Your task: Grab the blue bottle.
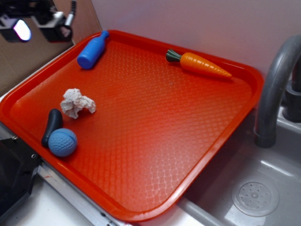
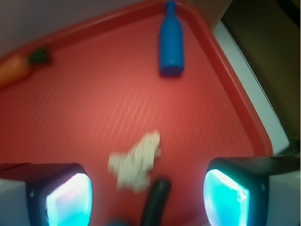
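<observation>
Nearest the wrist lens: two gripper fingers (image 2: 66, 197), pads glowing cyan, spread wide with nothing between them. Gripper (image 2: 146, 200) poised above the red tray (image 1: 225, 141), over its left edge in the exterior view (image 1: 40, 23). Just beyond the fingers, a dark club-shaped toy (image 2: 157, 200) and a crumpled white wad (image 2: 136, 160), blurred. Farther off, the blue bottle (image 2: 170, 44), lying on its side in the tray's far corner, neck toward the rim, well apart from the pads. Same bottle in the exterior view (image 1: 91, 51), by the tray's back-left rim. Toy carrot (image 1: 202, 64) along the back edge, near the wall. Dimpled blue ball (image 1: 62, 142) touching the dark toy at the front-left rim. Grey faucet (image 1: 275, 89) over a sink at right.
</observation>
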Action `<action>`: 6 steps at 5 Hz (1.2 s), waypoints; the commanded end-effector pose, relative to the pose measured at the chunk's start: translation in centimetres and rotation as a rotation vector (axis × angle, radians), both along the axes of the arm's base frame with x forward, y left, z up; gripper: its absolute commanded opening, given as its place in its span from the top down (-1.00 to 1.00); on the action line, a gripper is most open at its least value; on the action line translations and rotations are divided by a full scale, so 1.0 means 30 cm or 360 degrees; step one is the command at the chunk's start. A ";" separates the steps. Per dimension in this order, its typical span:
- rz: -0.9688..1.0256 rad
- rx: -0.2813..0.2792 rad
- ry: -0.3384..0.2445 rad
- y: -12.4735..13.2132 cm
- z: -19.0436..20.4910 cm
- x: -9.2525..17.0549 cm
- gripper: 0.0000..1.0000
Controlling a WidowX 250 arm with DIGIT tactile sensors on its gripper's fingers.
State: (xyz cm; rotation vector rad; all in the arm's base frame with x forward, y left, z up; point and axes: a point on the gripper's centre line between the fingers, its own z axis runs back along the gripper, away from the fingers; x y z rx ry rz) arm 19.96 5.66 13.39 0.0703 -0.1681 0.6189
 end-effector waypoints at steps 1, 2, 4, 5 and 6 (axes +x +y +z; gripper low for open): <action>0.0182 0.0139 -0.0073 0.189 -0.088 0.111 -1.00; 0.0146 0.0219 -0.0072 0.239 -0.150 0.175 -1.00; 0.0130 0.0260 -0.0039 0.326 -0.214 0.263 -1.00; 0.0107 0.0279 -0.0001 0.330 -0.238 0.279 -1.00; 0.0050 0.0265 0.0044 0.329 -0.285 0.296 -1.00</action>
